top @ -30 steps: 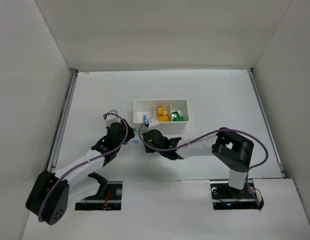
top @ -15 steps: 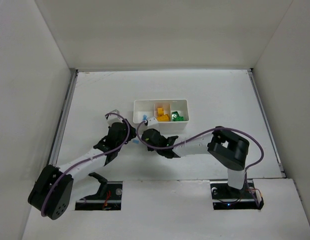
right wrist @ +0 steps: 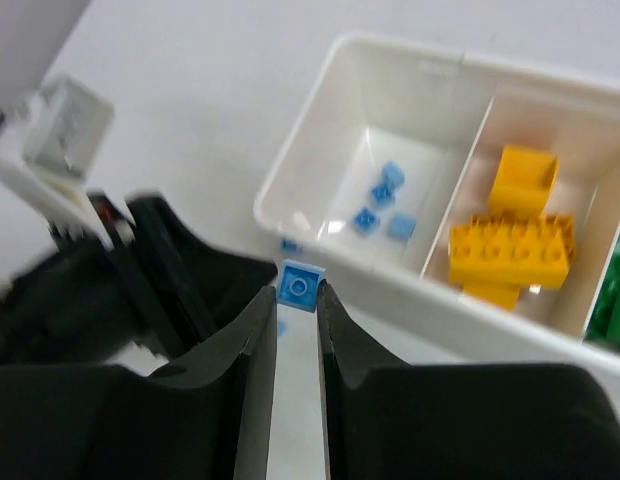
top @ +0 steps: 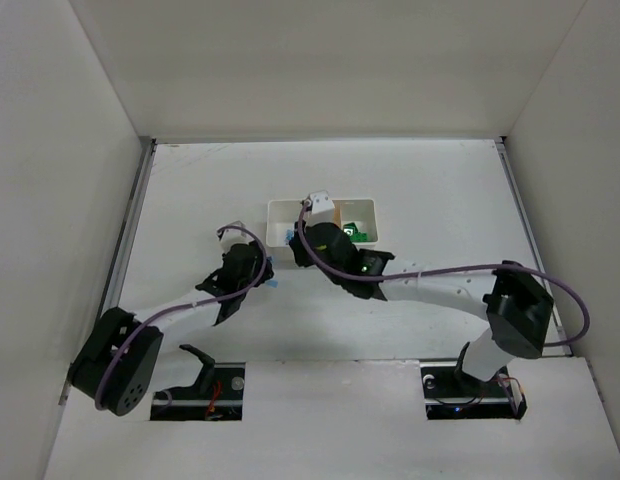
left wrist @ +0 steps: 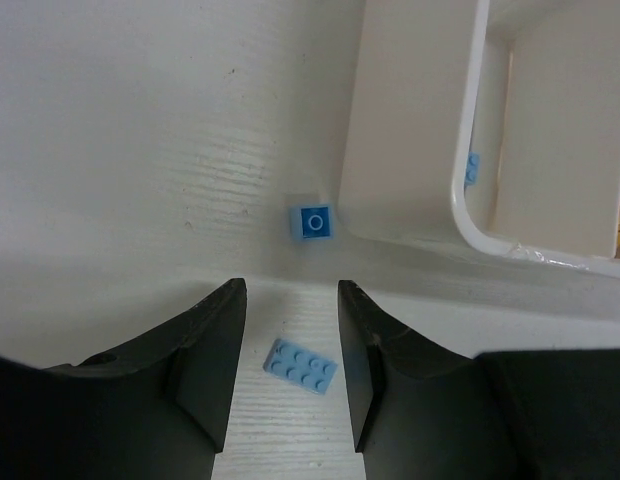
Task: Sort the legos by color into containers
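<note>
My right gripper point(right wrist: 297, 292) is shut on a tiny light blue brick point(right wrist: 299, 284), held above the table just in front of the white tray point(right wrist: 390, 285). The tray's left compartment holds several blue bricks point(right wrist: 380, 200), the middle one yellow bricks point(right wrist: 510, 245), the right one green bricks point(right wrist: 615, 290). My left gripper point(left wrist: 290, 290) is open low over the table, with a flat light blue plate point(left wrist: 302, 364) lying between its fingers. A small square blue brick point(left wrist: 313, 222) lies against the tray's outer wall point(left wrist: 410, 150). In the top view both grippers, left point(top: 258, 272) and right point(top: 297, 250), are by the tray's left end point(top: 277, 210).
The two arms are close together at the tray's near left corner; the left arm's black wrist point(right wrist: 140, 270) fills the left of the right wrist view. White enclosure walls point(top: 60, 150) surround the table. Green bricks point(top: 360, 235) show beside the right arm.
My right arm has lifted and swung toward the tray, now reaching over its left end with the blue brick. My left gripper has dropped slightly lower, toward the table.
</note>
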Motion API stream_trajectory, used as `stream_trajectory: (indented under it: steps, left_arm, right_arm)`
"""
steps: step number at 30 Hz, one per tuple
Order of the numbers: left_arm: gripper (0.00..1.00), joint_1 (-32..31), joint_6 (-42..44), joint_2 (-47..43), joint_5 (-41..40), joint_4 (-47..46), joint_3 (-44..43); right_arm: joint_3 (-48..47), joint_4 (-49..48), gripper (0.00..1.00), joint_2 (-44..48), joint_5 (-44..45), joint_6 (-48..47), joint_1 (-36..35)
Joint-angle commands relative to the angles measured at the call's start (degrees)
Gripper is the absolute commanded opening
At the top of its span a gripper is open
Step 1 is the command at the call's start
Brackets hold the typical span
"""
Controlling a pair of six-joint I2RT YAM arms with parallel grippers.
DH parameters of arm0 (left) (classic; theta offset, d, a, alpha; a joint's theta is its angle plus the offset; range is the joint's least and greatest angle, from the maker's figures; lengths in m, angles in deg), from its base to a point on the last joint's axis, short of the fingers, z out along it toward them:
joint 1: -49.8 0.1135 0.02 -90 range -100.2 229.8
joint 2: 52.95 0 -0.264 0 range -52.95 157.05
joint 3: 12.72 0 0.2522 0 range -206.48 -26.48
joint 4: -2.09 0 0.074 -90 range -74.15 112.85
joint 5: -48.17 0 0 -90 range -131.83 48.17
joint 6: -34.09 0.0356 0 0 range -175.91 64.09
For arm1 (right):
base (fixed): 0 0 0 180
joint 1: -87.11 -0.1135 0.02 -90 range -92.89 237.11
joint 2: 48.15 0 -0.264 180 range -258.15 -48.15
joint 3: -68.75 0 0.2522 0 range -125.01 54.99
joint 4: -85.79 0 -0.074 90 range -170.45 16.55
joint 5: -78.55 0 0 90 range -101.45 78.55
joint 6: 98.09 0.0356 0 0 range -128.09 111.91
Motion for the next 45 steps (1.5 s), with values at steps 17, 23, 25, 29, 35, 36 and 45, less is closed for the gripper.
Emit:
stream_trajectory:
  steps: [17, 23, 25, 29, 35, 36, 45]
  left_arm:
    - [0.38, -1.04, 3.51, 9.16, -2.64, -6.97, -6.33]
    - [0.34, -1.4, 4.03, 11.27, -3.17, -6.97, -7.48]
    - [0.32, -1.66, 4.38, 11.97, -3.34, -6.97, -7.83]
    - [0.29, -2.01, 5.26, 13.46, -4.75, -6.97, -8.62]
    - [0.26, -2.45, 5.97, 16.19, -5.98, -7.06, -9.59]
    - [0.26, -2.54, 6.06, 16.37, -6.15, -7.06, -9.67]
    - [0.12, -6.66, 6.59, 8.04, -8.35, -0.66, -7.48]
  right_arm:
    - [-17.48, -1.83, 0.54, -13.51, -6.96, -3.44, 7.95]
    - [-11.61, -4.2, 0.54, -9.03, -7.05, -2.82, 7.51]
    - [-8.88, -5.43, 0.54, -7.18, -6.79, -2.73, 6.72]
    - [-3.78, -7.45, 0.53, -3.76, -6.35, -1.5, 5.4]
    - [0.8, -9.39, 0.53, -0.5, -6.26, 0.08, 4.34]
    - [1.15, -9.48, 0.52, -0.23, -6.26, 0.25, 4.26]
    - [5.89, -10.18, 0.52, 3.45, -4.68, 0.7, 3.55]
